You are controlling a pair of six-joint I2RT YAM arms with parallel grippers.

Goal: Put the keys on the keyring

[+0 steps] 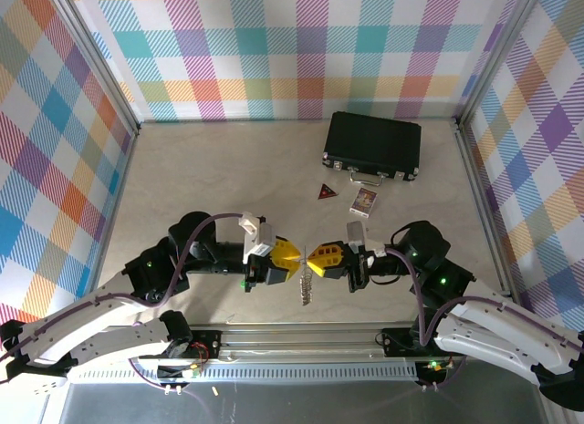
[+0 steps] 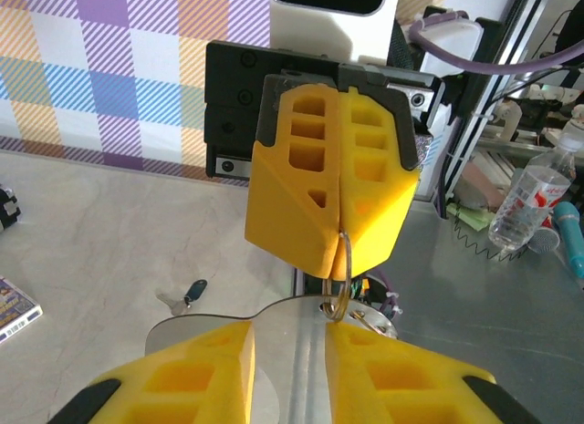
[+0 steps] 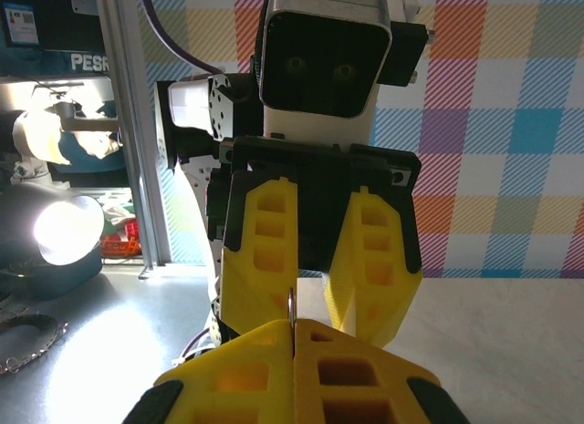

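Note:
My right gripper (image 1: pixel 315 257) (image 3: pixel 294 328) is shut on the keyring (image 2: pixel 339 278), a thin metal ring pinched edge-on between its yellow fingertips (image 3: pixel 290 307). A silvery piece (image 1: pixel 307 287) dangles from the ring above the table's near edge. My left gripper (image 1: pixel 294 253) (image 2: pixel 290 337) faces it tip to tip, open, its fingers (image 2: pixel 201 369) parted on either side of the ring and not gripping it. One of the keys (image 2: pixel 187 294), small with a dark head, lies flat on the table beyond.
A black case (image 1: pixel 372 147) stands at the back right, with a dark red triangular piece (image 1: pixel 327 192) and a small patterned card (image 1: pixel 363 201) in front of it. A metal rail (image 1: pixel 292 337) runs along the near edge. A beaded chain (image 3: pixel 32 346) lies on the grey bench.

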